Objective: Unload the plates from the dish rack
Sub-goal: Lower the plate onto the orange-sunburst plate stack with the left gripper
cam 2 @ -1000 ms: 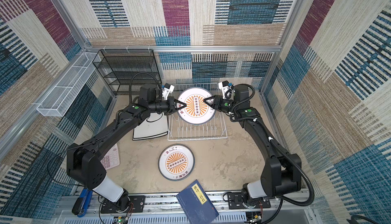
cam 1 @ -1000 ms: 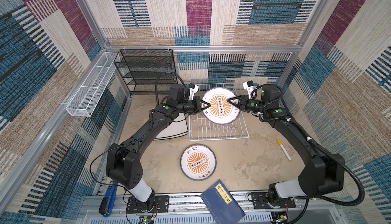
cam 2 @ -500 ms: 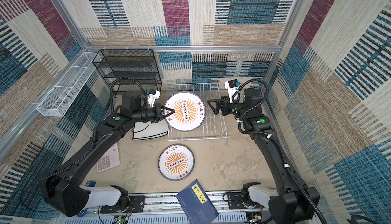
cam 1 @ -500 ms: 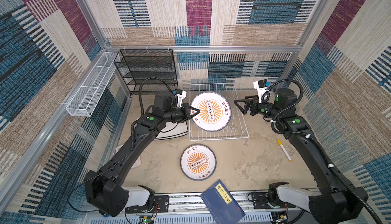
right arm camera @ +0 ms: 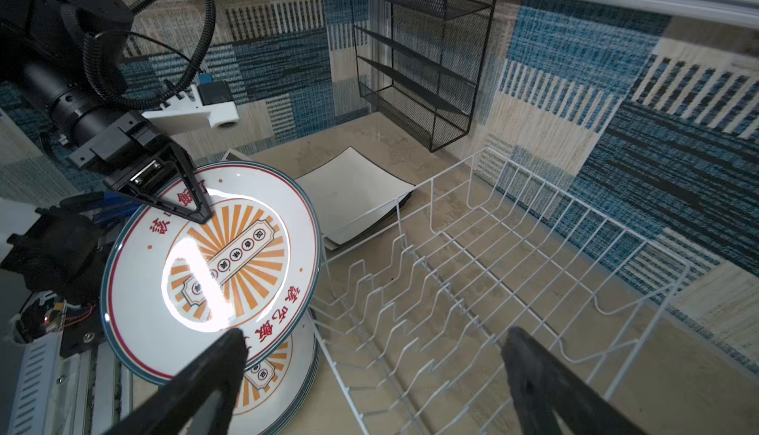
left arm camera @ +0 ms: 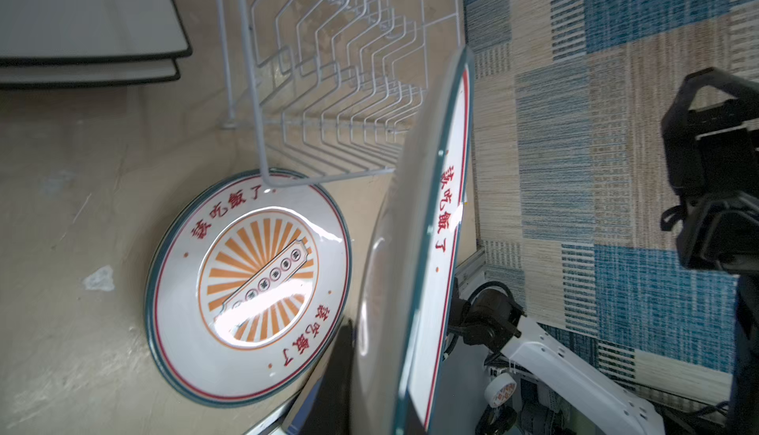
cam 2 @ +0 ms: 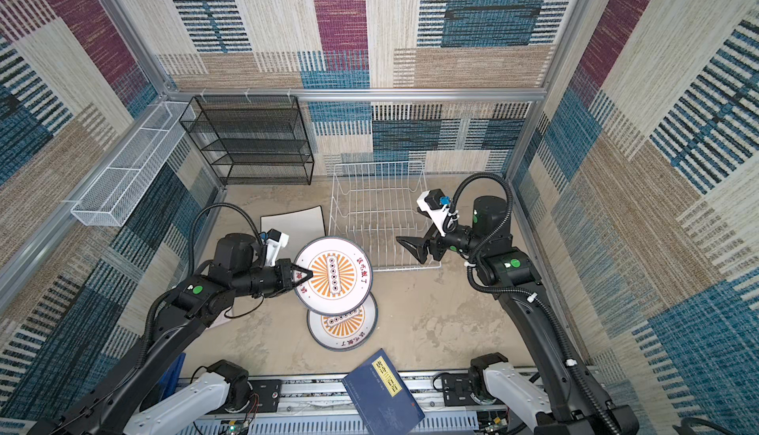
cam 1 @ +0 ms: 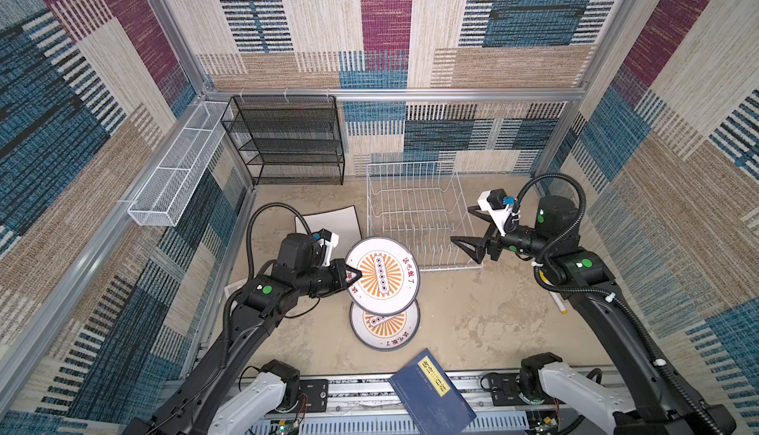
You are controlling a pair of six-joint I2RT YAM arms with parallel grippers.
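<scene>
With the right fingers (cam 1: 468, 246) now released, spread wide and drawn back by the bare dish rack (cam 1: 415, 211), the left fingers (cam 1: 350, 277) alone grasp the round plate (cam 1: 386, 275) by its rim, carried clear of the rack to hover over its twin (cam 1: 386, 332) on the worktop (cam 1: 472, 318), so only the set-down seems left.

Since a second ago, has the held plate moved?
Yes. The held plate, in the left gripper, has come off the dish rack, toward the blue book.

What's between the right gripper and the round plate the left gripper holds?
Only the dish rack: its bare near tines fill the gap from the right gripper to the held round plate, seen in both top views.
</scene>
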